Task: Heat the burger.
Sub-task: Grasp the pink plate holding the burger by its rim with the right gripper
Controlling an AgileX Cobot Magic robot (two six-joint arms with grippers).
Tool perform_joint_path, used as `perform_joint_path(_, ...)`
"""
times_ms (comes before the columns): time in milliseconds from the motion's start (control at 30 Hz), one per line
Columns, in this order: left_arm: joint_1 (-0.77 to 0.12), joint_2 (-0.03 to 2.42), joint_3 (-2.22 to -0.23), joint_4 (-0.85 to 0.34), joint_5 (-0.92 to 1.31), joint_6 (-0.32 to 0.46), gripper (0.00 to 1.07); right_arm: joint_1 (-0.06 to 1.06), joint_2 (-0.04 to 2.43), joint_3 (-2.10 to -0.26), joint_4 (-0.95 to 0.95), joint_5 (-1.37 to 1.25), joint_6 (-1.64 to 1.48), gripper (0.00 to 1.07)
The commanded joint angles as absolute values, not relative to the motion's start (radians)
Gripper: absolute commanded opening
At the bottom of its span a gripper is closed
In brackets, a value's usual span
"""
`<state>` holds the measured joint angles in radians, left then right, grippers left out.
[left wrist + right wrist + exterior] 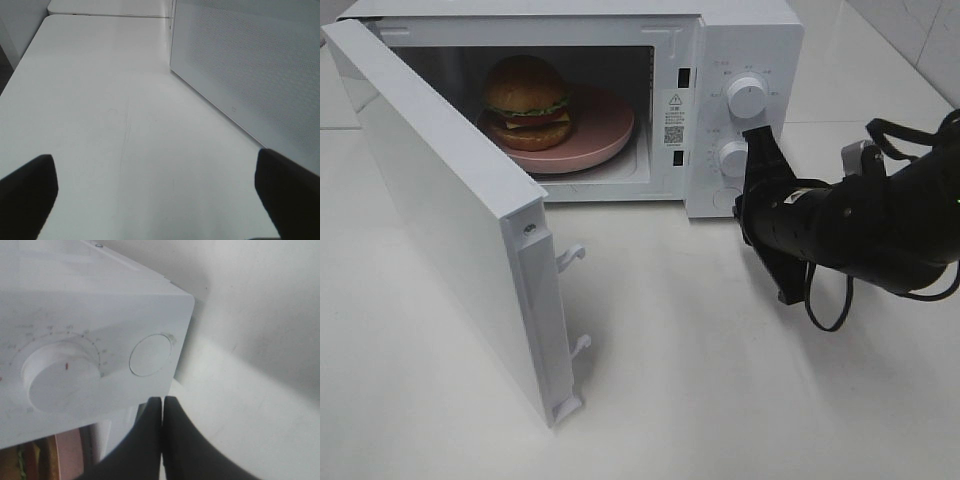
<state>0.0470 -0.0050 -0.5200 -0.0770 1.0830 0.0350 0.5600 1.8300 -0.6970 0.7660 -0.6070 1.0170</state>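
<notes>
The burger point(528, 103) stands on a round pink plate point(605, 135) inside the open white microwave point(740, 40). A sliver of the burger point(20, 462) and the plate point(70, 455) also shows in the right wrist view. My right gripper point(742, 212) is shut and empty, its tips point(162, 405) close to the front of the control panel by the round button point(150, 355), below the lower knob point(733, 157). My left gripper point(160, 200) is open and empty, low over the table beside the door; it is out of the exterior high view.
The microwave door point(450, 210) stands swung wide open toward the front left, with two latch hooks point(572, 255) on its free edge. Its meshed window point(250, 75) shows in the left wrist view. An upper knob point(747, 95) sits on the panel. The white table point(720, 380) lies in front.
</notes>
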Motion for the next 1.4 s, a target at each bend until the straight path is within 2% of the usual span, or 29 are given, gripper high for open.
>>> perform_joint_path(33, 0.050, -0.020, -0.517, -0.077, 1.072, 0.030, 1.00, 0.552, 1.783, -0.680, 0.757, -0.539, 0.875, 0.00)
perform_joint_path(267, 0.050, -0.020, -0.517, -0.077, 1.072, 0.030, 1.00, 0.552, 1.689, -0.679, 0.757, -0.336, 0.505, 0.00)
perform_joint_path(500, 0.050, -0.020, -0.517, -0.077, 1.072, 0.030, 1.00, 0.552, 1.632, -0.680, 0.757, -0.207, 0.297, 0.00)
perform_joint_path(700, 0.050, -0.020, -0.517, -0.077, 1.072, 0.030, 1.00, 0.489, 1.589, -0.689, 0.720, 0.000, 0.102, 0.00)
perform_joint_path(867, 0.050, -0.020, -0.517, -0.077, 1.072, 0.030, 1.00, 0.459, 1.582, -0.734, 0.552, 0.184, 0.030, 0.00)
perform_joint_path(900, 0.050, -0.020, -0.517, -0.077, 1.072, 0.030, 1.00, 0.459, 1.582, -0.762, 0.451, 0.257, 0.031, 0.00)
perform_joint_path(1067, 0.050, -0.020, -0.517, -0.077, 1.072, 0.030, 1.00, 0.459, 1.582, -0.843, 0.264, 0.436, 0.000, 0.00)
perform_joint_path(1267, 0.050, -0.020, -0.517, -0.077, 1.072, 0.030, 1.00, 0.459, 1.582, -0.918, 0.185, 0.583, -0.157, 0.01)
perform_joint_path(1400, 0.050, -0.020, -0.517, -0.077, 1.072, 0.030, 1.00, 0.459, 1.582, -0.970, 0.157, 0.692, -0.441, 0.01)
